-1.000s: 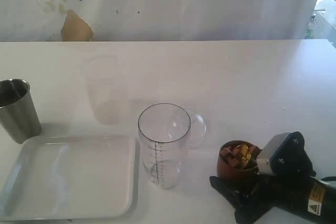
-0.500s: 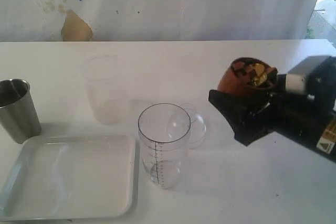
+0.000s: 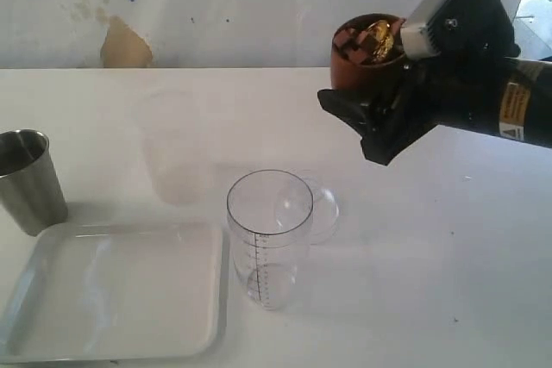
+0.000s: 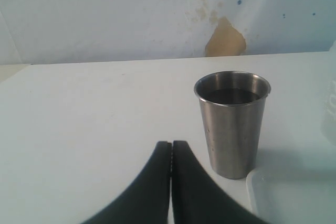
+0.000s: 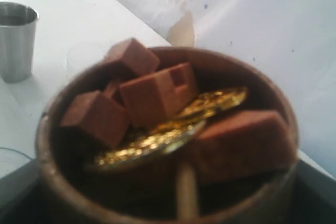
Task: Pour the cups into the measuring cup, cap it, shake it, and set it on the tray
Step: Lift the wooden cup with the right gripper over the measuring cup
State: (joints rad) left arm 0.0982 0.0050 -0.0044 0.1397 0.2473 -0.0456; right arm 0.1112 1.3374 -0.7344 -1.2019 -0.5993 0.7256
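Observation:
My right gripper [image 3: 373,114] is shut on the brown wooden cup [image 3: 364,59], held high above the table to the right of and beyond the measuring cup [image 3: 268,239]. The wooden cup [image 5: 168,145] holds brown blocks and gold coins. The clear measuring cup stands upright and uncapped with its black scale facing front, beside the white tray [image 3: 116,289]. The steel tumbler [image 3: 29,180] stands at the far left behind the tray. My left gripper [image 4: 171,144] is shut and empty, well above the table, just short of the tumbler [image 4: 232,122].
A frosted unmarked cup [image 3: 172,148] stands behind the tray. A clear round lid [image 3: 315,206] lies on the table right behind the measuring cup. A white wall with a brown patch [image 3: 125,45] backs the table.
My right gripper has lifted the wooden cup from the table's front right, up and back, to well above the table and beyond the measuring cup. The other objects have not moved.

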